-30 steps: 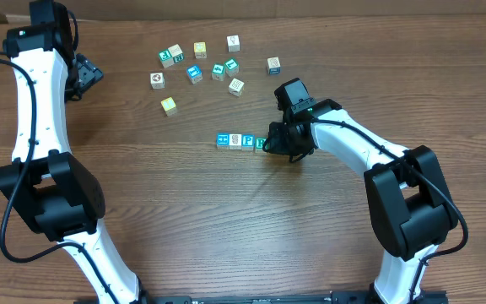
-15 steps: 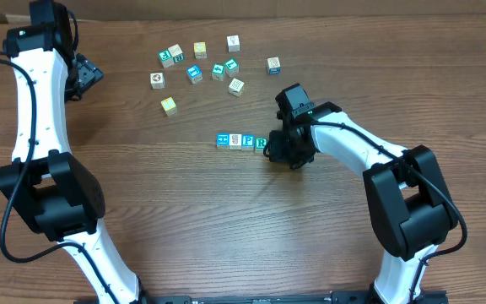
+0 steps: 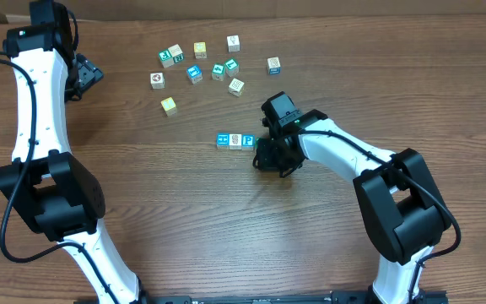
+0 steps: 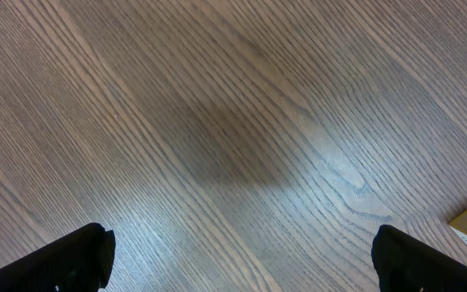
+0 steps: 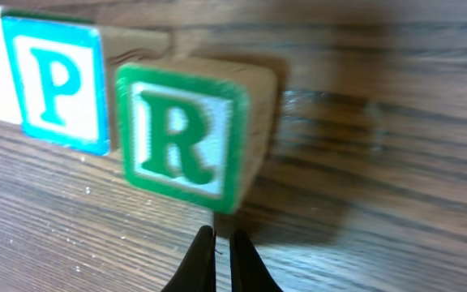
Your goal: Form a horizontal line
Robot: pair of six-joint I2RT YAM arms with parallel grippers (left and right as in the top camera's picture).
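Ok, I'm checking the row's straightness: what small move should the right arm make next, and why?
Probably nudge the green R cube away with the shut right gripper: in the wrist view it seems to sit nearer the camera than the blue P cube, out of line.

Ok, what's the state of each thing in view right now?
R cube, letter up, at the end of the row, slightly offset from P cube.
Right gripper, jaws shut, empty, close beside R cube.
Left gripper, jaws open, empty.
Loose cubes, scattered beyond the row.
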